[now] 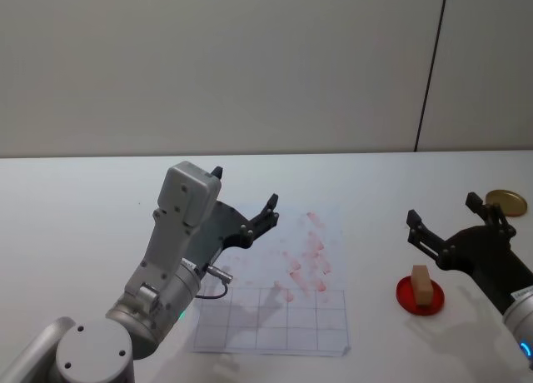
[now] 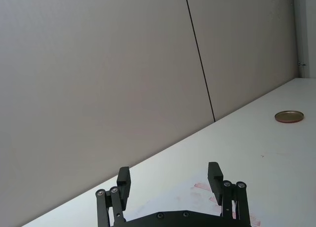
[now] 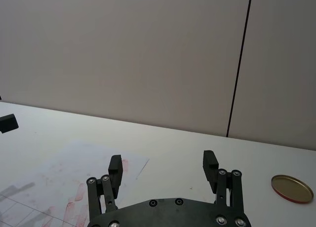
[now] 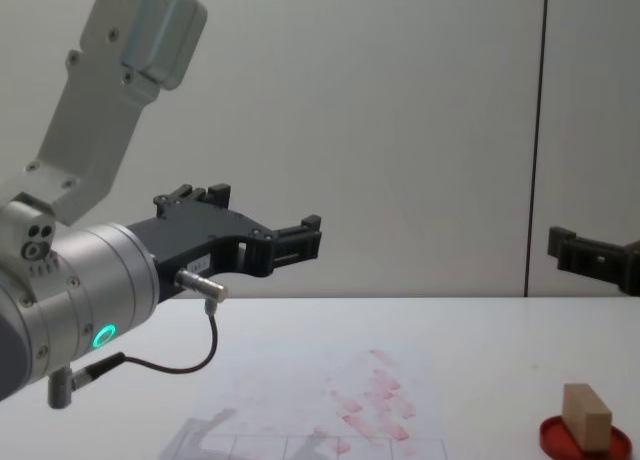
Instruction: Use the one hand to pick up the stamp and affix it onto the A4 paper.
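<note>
The stamp [image 1: 422,285], a small tan wooden block, stands upright on the round red ink pad [image 1: 419,300] at the right of the table; the chest view shows the stamp [image 4: 585,417] low at the right. My right gripper [image 1: 443,212] hovers open just behind it, nothing between its fingers [image 3: 210,164]. The A4 paper [image 1: 283,287] lies in the middle, with pink-red marks and a grid along its near edge. My left gripper [image 1: 246,206] hangs open above the paper's left part, a cable dangling from its wrist [image 4: 200,355].
A flat brass-coloured lid [image 1: 505,202] lies at the far right of the white table [image 1: 83,208], behind the right gripper; it also shows as the lid [image 3: 292,188] in the right wrist view. A plain wall closes the back.
</note>
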